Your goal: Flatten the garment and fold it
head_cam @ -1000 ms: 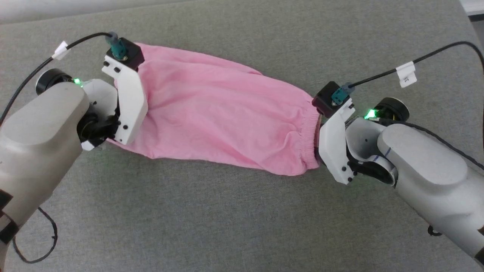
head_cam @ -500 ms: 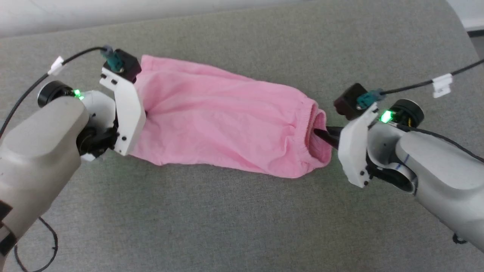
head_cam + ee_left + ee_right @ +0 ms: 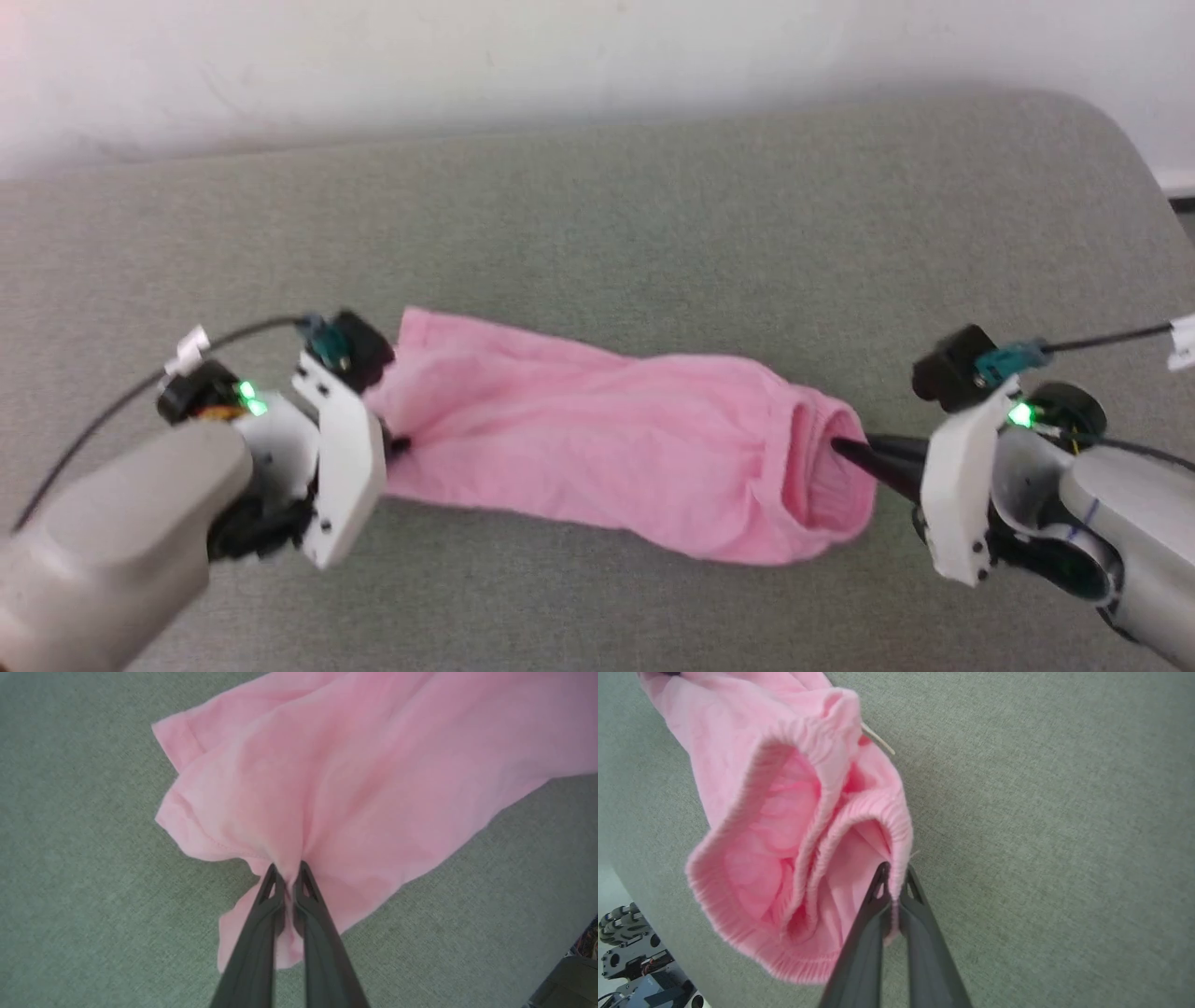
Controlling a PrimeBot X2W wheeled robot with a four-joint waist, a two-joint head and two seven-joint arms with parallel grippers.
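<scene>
Head view: the left hand [image 3: 400, 446] is clamped on the garment [image 3: 607, 439] at its hem end; the right hand [image 3: 837, 446] pinches the gathered waistband [image 3: 810, 485].

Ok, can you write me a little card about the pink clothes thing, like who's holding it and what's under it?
Thing: soft light-pink cloth garment with a gathered elastic waistband
Shape: stretched between the two arms, bunched and creased, waistband mouth gaping, not flat, not folded
Left jaws: shut, pinching the plain hemmed end
Right jaws: shut, pinching the waistband edge
Underneath: grey-green woven fabric surface
Behind: plain white wall
</scene>
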